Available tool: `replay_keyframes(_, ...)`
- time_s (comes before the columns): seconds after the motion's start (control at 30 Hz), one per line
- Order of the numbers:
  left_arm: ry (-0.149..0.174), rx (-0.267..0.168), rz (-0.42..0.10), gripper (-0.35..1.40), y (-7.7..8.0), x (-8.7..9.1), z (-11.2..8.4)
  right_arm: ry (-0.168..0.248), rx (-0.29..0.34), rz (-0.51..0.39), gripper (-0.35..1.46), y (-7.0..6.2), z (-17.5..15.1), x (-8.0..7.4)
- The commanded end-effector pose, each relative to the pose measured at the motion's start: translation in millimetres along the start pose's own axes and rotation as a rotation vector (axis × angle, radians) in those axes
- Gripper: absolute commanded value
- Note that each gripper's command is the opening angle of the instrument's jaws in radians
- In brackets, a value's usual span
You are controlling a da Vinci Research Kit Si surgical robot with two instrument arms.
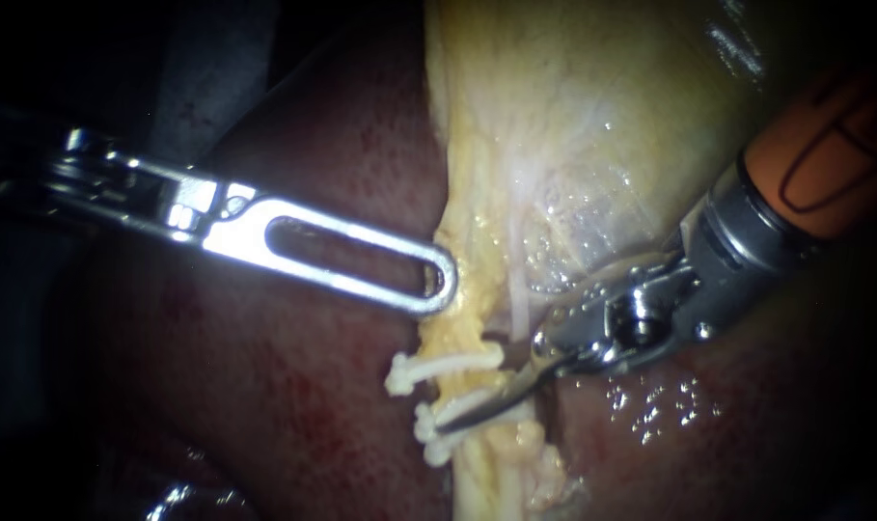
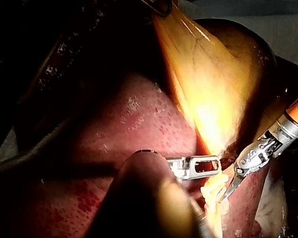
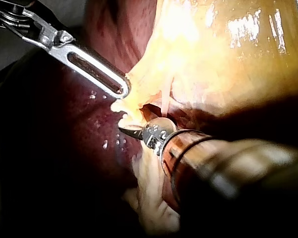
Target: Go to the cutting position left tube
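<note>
Rests right instrument [image 1: 457, 417], end effector open, around tube [image 1: 477, 468] among white clips [image 1: 428, 371]; touches left instrument [image 1: 443, 280] to gallbladder [image 1: 602, 96] edge, end effector's grip impossible to tell.

Surgical practice bench: a dark red liver [image 1: 293, 386] and a pale yellow gallbladder [image 1: 573, 116] lie in the open under close, hard light, with a pale surface [image 2: 283, 29] showing beyond them. White clips [image 1: 428, 371] sit on a tube, and the slender steel left instrument [image 1: 441, 280] and right instrument [image 1: 457, 417] reach in.
</note>
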Motion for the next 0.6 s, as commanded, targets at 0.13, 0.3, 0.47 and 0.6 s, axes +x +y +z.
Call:
replay_keyframes(0.13, 0.000, 0.000, 0.000, -0.35, 0.0, 0.0, 0.0, 0.005, 0.005, 0.001, 0.49, -0.1, -0.4, 0.3)
replay_keyframes(0.3, 0.000, 0.000, 0.000, -0.35, 0.0, 0.0, 0.0, 0.016, 0.013, 0.002, 0.44, -0.1, -0.9, 0.7)
replay_keyframes(0.47, 0.000, 0.000, 0.000, -0.35, 0.0, 0.0, 0.0, 0.019, 0.015, 0.003, 0.39, -0.2, -1.3, 1.0)
replay_keyframes(0.6, 0.000, 0.000, 0.000, -0.35, 0.0, 0.0, 0.0, 0.022, 0.016, 0.002, 0.35, -0.2, -1.1, 1.0)
